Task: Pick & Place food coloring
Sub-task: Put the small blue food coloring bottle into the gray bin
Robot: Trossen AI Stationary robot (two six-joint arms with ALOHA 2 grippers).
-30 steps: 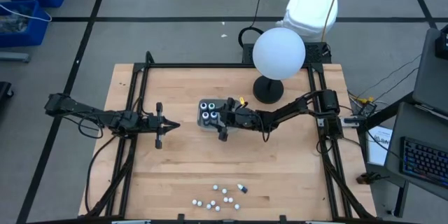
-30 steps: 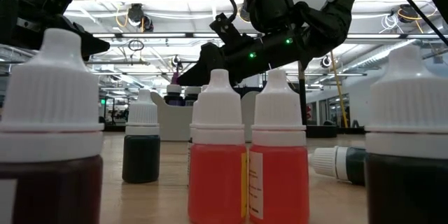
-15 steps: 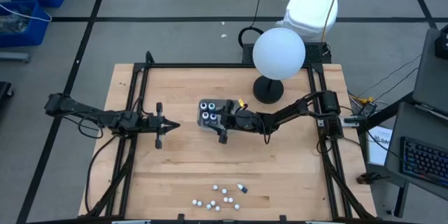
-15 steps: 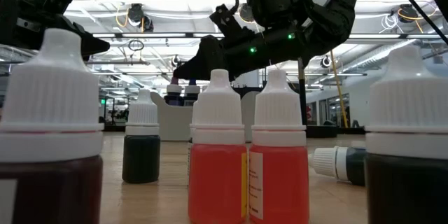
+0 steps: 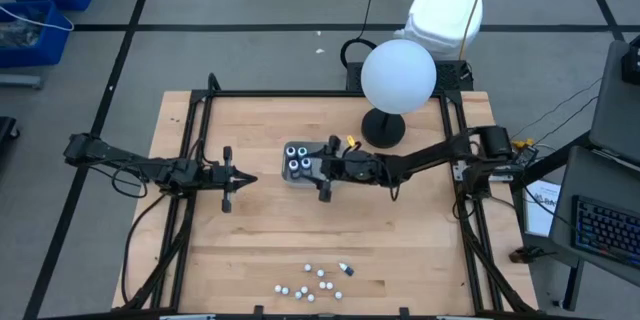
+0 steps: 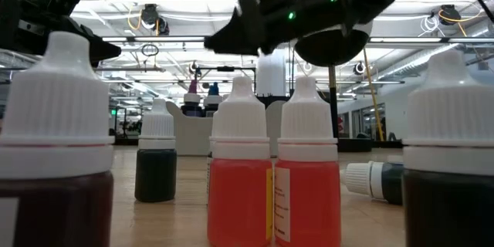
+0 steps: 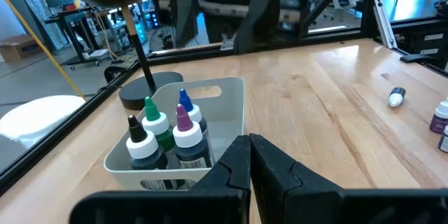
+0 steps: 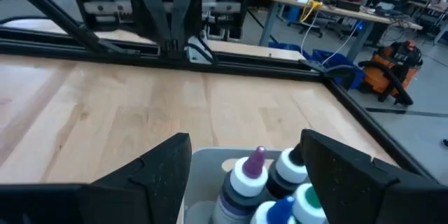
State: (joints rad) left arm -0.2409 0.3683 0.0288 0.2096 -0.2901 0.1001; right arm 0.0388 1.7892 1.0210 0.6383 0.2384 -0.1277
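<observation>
A small grey tray (image 5: 288, 178) sits mid-table with several food coloring bottles (image 7: 164, 134) standing upright in it. More bottles (image 5: 315, 280) stand in a loose cluster by the table's near edge, and one dark bottle (image 5: 345, 269) lies on its side there. My right gripper (image 5: 318, 168) hovers open over the tray's right part. In the right wrist view its fingers (image 8: 157, 171) stand wide on either side of the tray's bottles (image 8: 269, 178), above them and touching none. My left gripper (image 5: 250, 179) waits shut, left of the tray (image 7: 231, 112), well above the table top.
A large white globe (image 5: 398, 75) on a black stand (image 5: 382, 130) rises just beyond the tray, toward the far right. Black frame rails run along the table's edges (image 5: 205, 140). Bare wood lies between the tray and the near cluster (image 6: 239, 177).
My right gripper has risen from close over the tray to well above it, as the low view shows. Its arm has swung a little at the shoulder. The tray, the bottles and my left arm have stayed where they were.
</observation>
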